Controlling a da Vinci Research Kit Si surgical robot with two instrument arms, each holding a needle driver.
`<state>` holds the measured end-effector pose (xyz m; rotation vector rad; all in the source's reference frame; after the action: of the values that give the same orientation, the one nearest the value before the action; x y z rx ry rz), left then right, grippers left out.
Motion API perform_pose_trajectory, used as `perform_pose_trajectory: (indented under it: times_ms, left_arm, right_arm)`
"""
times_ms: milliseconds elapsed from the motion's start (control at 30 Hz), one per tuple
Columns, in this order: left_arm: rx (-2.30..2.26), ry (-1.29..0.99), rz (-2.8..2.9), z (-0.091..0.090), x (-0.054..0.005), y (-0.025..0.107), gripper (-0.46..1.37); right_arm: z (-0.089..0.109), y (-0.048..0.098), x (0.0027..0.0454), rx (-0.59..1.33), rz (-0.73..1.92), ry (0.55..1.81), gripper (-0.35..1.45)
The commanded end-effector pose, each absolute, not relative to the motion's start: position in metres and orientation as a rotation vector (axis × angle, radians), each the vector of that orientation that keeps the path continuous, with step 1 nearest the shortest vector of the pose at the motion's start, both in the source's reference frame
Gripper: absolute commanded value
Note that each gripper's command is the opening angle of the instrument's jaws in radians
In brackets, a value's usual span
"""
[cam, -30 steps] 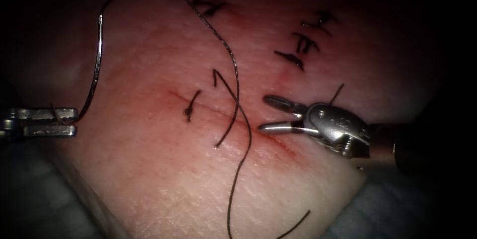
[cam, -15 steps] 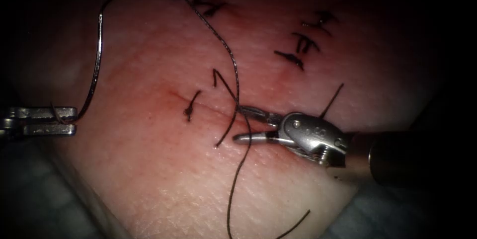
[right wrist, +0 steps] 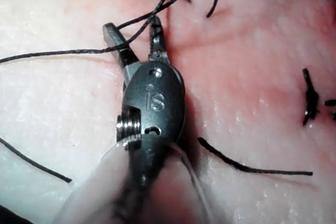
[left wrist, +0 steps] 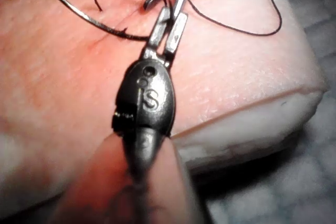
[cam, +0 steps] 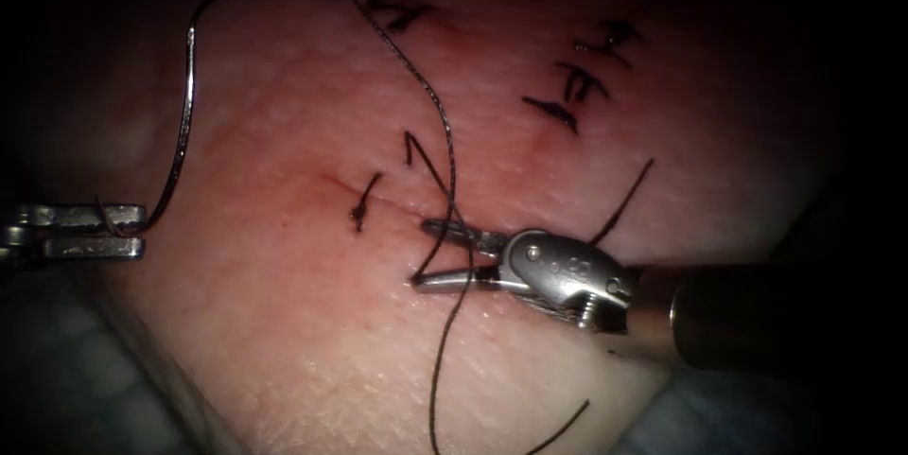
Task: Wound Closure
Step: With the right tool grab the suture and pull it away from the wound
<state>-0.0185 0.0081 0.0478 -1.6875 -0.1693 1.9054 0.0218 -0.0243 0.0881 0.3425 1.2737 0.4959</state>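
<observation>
Steel curved needle [cam: 183,114] stood clear of the pale-pink pork tissue [cam: 312,341], left of the cut [cam: 397,214]; the left tool [cam: 90,231] was clamped on its lower end. We judged it stiff and slick, best gripped back from the tip. The thin dark thread [cam: 446,148] looked limp and light. The right tool [cam: 437,253] had jaws apart astride the thread at the cut, gripping nothing. Needle tip was hard to make out; thread ran off-frame, its far end back in view at lower right.
</observation>
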Motion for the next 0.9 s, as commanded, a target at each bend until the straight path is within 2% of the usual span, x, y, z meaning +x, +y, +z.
perform_pose_trajectory:
  times_ms: [33,133,167,233,367,533,900]
  left_arm:
    - [-1.694,-0.179,1.908,0.0478,-0.0185,0.0081,-0.35]
    - [-1.694,-0.179,1.908,0.0479,-0.0185,0.0082,-0.35]
    - [-1.694,-0.179,1.908,0.0479,-0.0185,0.0082,-0.35]
    - [-1.693,-0.179,1.908,0.0479,-0.0186,0.0082,-0.35]
    - [-1.695,-0.177,1.905,0.0479,-0.0187,0.0082,-0.35]
    - [-1.695,-0.177,1.905,0.0479,-0.0190,0.0082,-0.35]
    - [-1.694,-0.180,1.903,0.0477,-0.0196,0.0086,-0.35]
  right_arm:
    - [0.0880,-0.0244,0.0220,0.351,0.497,1.277,0.45]
    - [0.0878,-0.0247,0.0226,0.355,0.502,1.278,0.39]
    - [0.0877,-0.0247,0.0227,0.355,0.502,1.279,0.26]
    - [0.0876,-0.0249,0.0229,0.360,0.496,1.284,-0.35]
    - [0.0874,-0.0250,0.0230,0.384,0.480,1.290,-0.35]
    - [0.0866,-0.0258,0.0234,0.324,0.454,1.268,-0.35]
    - [0.0821,-0.0301,0.0266,0.331,0.355,1.193,-0.35]
